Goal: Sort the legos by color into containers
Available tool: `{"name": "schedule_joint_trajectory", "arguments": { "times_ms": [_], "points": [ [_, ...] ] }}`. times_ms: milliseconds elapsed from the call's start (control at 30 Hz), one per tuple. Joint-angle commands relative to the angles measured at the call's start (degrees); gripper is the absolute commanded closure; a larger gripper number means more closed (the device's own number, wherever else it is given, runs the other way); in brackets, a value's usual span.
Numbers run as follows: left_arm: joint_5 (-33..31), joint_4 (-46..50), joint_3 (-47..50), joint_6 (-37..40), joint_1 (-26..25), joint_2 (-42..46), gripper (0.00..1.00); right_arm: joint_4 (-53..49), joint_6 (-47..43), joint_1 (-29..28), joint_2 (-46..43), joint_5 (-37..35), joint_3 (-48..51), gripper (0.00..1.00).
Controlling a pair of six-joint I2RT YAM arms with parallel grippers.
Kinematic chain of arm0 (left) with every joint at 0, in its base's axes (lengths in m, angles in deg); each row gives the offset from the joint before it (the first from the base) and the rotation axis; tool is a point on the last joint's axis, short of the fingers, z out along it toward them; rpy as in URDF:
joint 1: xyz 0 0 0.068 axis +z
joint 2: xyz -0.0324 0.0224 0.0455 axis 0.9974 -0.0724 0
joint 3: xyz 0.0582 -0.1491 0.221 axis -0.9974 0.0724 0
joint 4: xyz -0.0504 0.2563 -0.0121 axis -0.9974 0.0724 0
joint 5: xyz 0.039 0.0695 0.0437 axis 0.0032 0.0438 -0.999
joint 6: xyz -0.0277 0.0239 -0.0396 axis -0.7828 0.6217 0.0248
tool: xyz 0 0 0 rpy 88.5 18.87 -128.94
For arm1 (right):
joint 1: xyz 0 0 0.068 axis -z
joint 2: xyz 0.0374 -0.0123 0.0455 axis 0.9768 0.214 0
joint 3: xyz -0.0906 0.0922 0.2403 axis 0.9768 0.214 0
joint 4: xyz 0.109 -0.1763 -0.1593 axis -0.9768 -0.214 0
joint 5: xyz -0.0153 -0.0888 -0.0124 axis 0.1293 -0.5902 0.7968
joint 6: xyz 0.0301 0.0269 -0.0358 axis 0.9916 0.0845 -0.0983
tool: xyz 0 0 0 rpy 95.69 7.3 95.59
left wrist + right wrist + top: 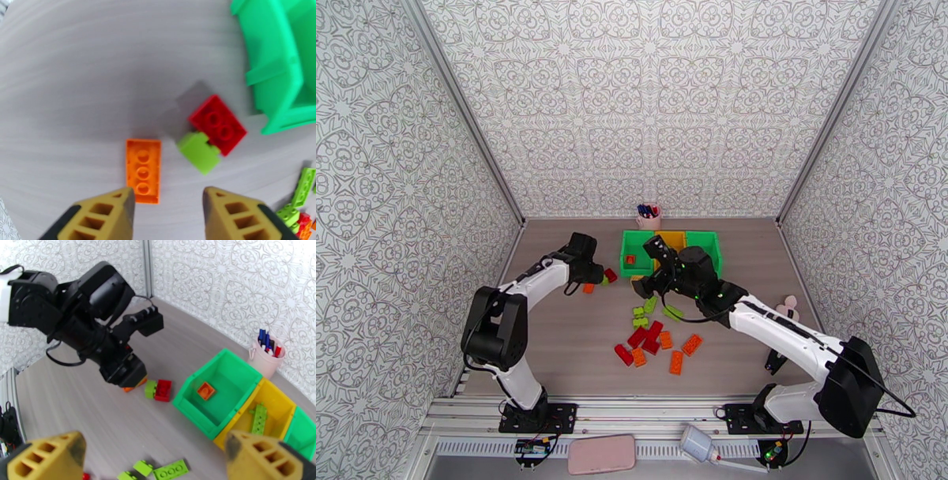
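Observation:
Three containers stand in a row at the back: a green bin (624,254) (189,402), a yellow bin (673,237) (276,394) and a second green bin (707,245) (303,430). An orange brick (206,390) lies in the first green bin, a long light green brick (258,417) in the yellow one. My left gripper (594,278) (166,197) is open just above the table, nothing between its fingers. An orange brick (143,170) lies at its left fingertip, with a red brick (217,124) and a light green brick (199,152) touching just beyond. My right gripper (648,268) (154,439) hangs wide open beside the first green bin.
Several red, orange and light green legos (656,339) lie loose mid-table. A pink pen cup (648,217) (266,354) stands behind the bins. A pink object (788,304) and a dark one (774,363) lie at the right by the right arm.

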Motion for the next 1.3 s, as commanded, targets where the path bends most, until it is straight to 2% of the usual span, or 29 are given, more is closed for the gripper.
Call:
{"name": "schedule_joint_trajectory", "arguments": {
  "times_ms": [0,400,900,1067,1267],
  "points": [
    [-1.3,1.8,-0.3,0.2,0.6,-2.0,0.49,0.2,0.5,-0.1,-0.2,-0.5,0.7,0.04],
    [-1.8,2.9,-2.5,0.1,1.7,-7.8,0.46,-0.5,0.3,-0.1,-0.2,-0.5,0.7,0.04],
    [-2.7,6.5,-5.7,-0.6,1.3,-11.8,0.49,-0.5,0.3,-0.1,-1.0,-1.0,0.9,0.04],
    [-2.7,7.5,-6.7,-0.7,1.1,-12.9,0.55,-0.6,0.2,-0.1,-1.5,-1.3,1.0,0.04],
    [-3.5,5.8,-5.4,-0.7,0.9,-10.1,0.68,-1.1,0.3,-0.1,-1.8,-1.7,1.2,0.04]
  ]
}}
